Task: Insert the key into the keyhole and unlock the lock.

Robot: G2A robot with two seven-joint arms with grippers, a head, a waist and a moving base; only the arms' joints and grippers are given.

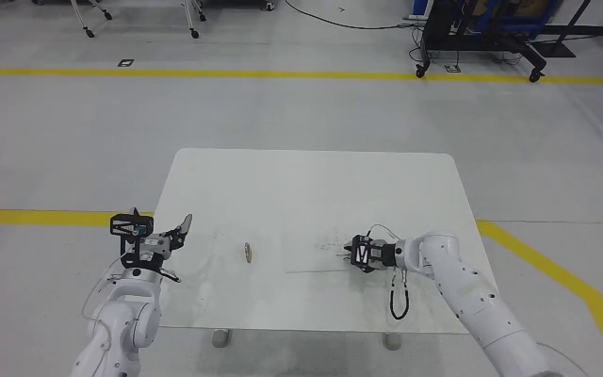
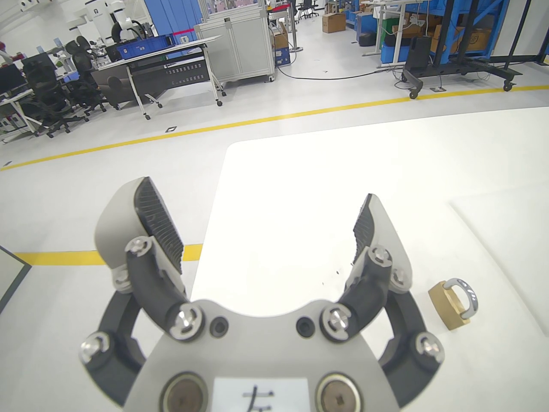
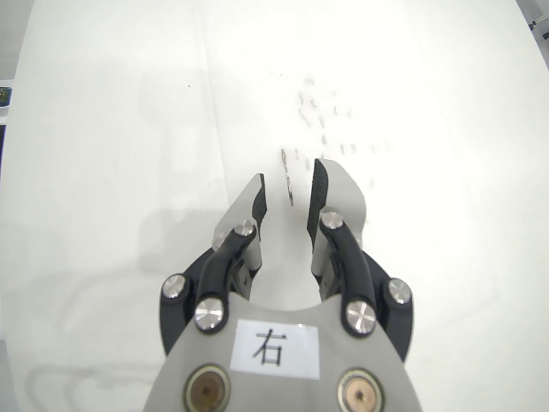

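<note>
The worktop is white and flat. A little gold lock stands on it, a little left of the middle. The lock has a silver loop at one end. It stands upright, and nothing touches it.

The left pincer is by the left edge of the worktop. Its two fingers are spread wide apart. It holds nothing. The lock is near it, off to one side, and they do not touch.

The right pincer is low over the worktop, further to the right. The lock sits between the two pincers, a bit closer to the left one. The right pincer is open only a little way. The key is right there between its two fingertips. The key looks like a thin dark strip. There is a small gap on each side of it, so the fingers are around the key but are not squeezing it. I cannot tell if the key lies flat or stands on its edge.

The key and the lock are well apart. The key is not in the keyhole.

Some small dark marks dot the worktop just past the key.

The floor around the worktop is pale grey with yellow lines on it.
</note>
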